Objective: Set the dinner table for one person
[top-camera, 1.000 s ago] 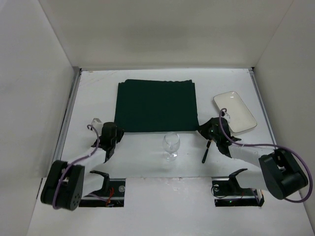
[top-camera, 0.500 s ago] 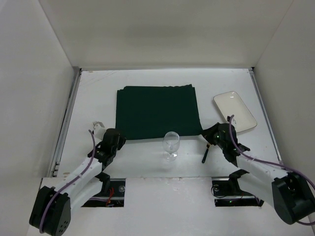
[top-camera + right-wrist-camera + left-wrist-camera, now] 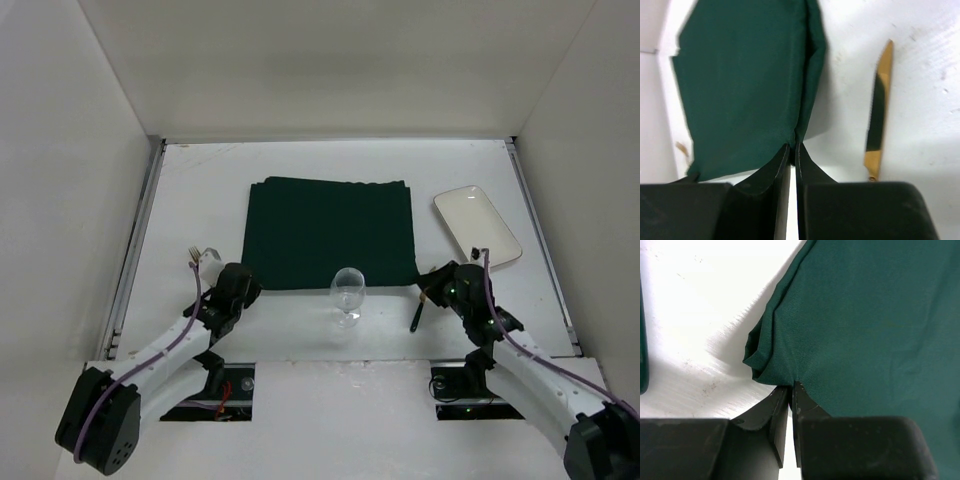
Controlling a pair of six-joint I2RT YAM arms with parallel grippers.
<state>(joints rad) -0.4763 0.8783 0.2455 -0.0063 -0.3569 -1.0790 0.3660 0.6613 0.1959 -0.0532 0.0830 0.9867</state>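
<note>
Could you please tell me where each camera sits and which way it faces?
Top external: above and behind the bases, looking down on the table; the left gripper and right gripper show.
Left wrist: on that wrist, looking past the left gripper, shut on a cloth corner.
Right wrist: likewise, right gripper pinching another corner, knife beside.
Shared: all see the cloth.

A wine glass (image 3: 348, 293) stood by the cloth (image 3: 330, 230), midway along the tabletop's (image 3: 200, 190) near edge, a knife (image 3: 415, 312) just right. A plate (image 3: 476, 226) blocked the right edge; far and left edges lay bare.
</note>
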